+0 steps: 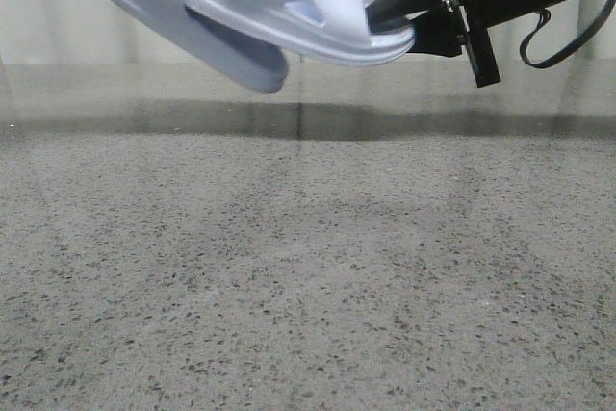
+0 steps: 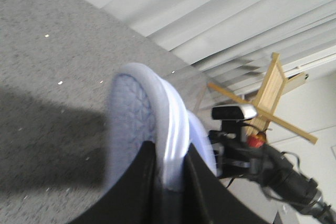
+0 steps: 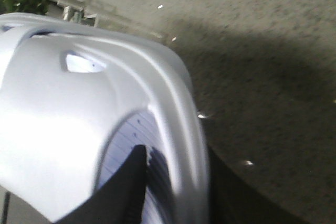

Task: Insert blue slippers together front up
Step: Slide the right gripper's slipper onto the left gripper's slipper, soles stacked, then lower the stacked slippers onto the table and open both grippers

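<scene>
Both blue slippers hang high above the table, one partly slid into the other. One slipper (image 1: 289, 2) lies on its side with its strap and triangular cutout showing. My right gripper (image 1: 387, 22) comes in from the upper right, shut on its end. In the right wrist view the right gripper (image 3: 173, 156) clamps that slipper's (image 3: 63, 108) rim, one finger on the ribbed footbed. The other slipper (image 1: 217, 50) slants down from the upper left. My left gripper (image 2: 170, 153) is shut on its (image 2: 136, 114) sole edge; it is out of the front view.
The grey speckled table (image 1: 308, 276) lies well below the slippers, with their shadow near its far edge. Pale curtains hang behind. The left wrist view shows a wooden frame (image 2: 273, 90) and the right arm (image 2: 273, 169) beyond the slippers.
</scene>
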You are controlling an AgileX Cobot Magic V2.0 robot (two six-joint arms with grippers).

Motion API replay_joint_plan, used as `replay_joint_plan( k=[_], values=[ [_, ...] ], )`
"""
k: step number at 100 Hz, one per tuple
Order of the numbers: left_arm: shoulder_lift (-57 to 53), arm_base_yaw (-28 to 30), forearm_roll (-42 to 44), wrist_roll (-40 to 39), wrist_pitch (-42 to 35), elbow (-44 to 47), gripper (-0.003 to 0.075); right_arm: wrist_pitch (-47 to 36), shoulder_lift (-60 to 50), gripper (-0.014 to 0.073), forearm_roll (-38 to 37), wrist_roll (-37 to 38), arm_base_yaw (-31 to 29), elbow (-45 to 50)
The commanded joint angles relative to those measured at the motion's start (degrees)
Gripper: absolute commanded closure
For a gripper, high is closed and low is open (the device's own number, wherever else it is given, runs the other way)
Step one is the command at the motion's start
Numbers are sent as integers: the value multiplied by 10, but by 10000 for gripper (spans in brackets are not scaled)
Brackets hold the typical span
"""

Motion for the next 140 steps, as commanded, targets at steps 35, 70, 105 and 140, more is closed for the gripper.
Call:
replay_joint_plan(
  k=[35,70,105,140],
  values=[
    [-14,25,22,-6,44,-12,705,123,-67,311,48,2,-70,-20],
    [12,-31,-13,41,-47,46,705,123,-102,317,33,15,-128,-20],
    [78,-58,21,97,-110,46,697,123,-108,317,-7,16,-128,-20],
    [79,-58,50,178,-135,45,245,123,-108,317,-29,16,-130,-20]
  ],
)
